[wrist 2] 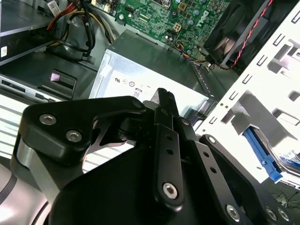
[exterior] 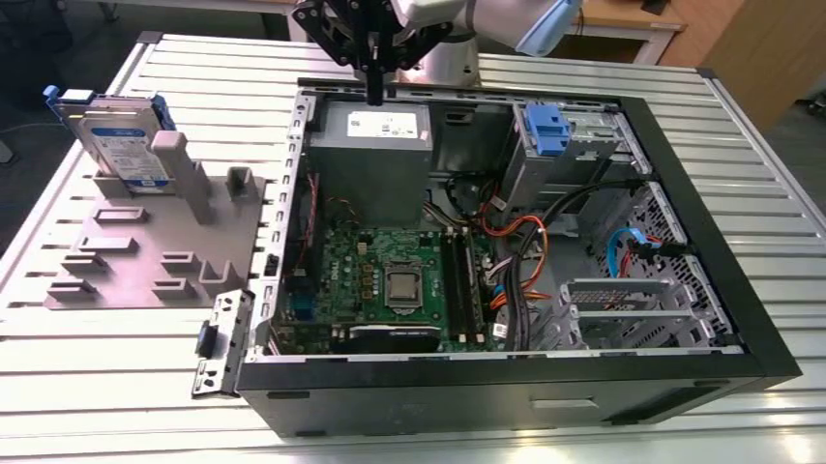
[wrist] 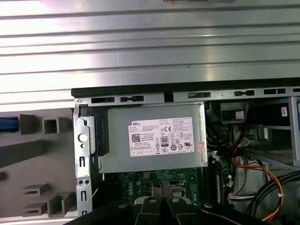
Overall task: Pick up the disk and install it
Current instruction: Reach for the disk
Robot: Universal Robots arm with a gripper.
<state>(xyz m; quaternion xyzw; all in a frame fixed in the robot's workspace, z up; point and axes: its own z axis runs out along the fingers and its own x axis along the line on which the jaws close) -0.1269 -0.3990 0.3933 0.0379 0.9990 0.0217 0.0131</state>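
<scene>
Nearest in the exterior view: the black computer case is lying on its side, open, on a slatted metal table.

Inside the near end, a bare metal drive cage is sitting toward the exterior view's right. The green motherboard is lying flat beside it, with orange and black cables running between the two.

Outside the case, on the exterior view's left, a grey fixture is resting on the table. The disk is standing upright on edge in the far end of that fixture, label side facing the camera and blue bracket showing along its edges. Nothing is touching it, and it is sitting well apart from the arm.

Farther back inside the case, the grey power supply is lying with its white sticker facing up. A blue latch piece is sitting in the far corner toward the exterior view's right.

Farthest: the gripper is hanging over the far edge of the power supply, pointing down. Its fingers are pressing together, tip to tip, with nothing between them. The second wrist view is showing the same closed tips above the sticker, and the first wrist view is looking down past them onto the power supply.
</scene>
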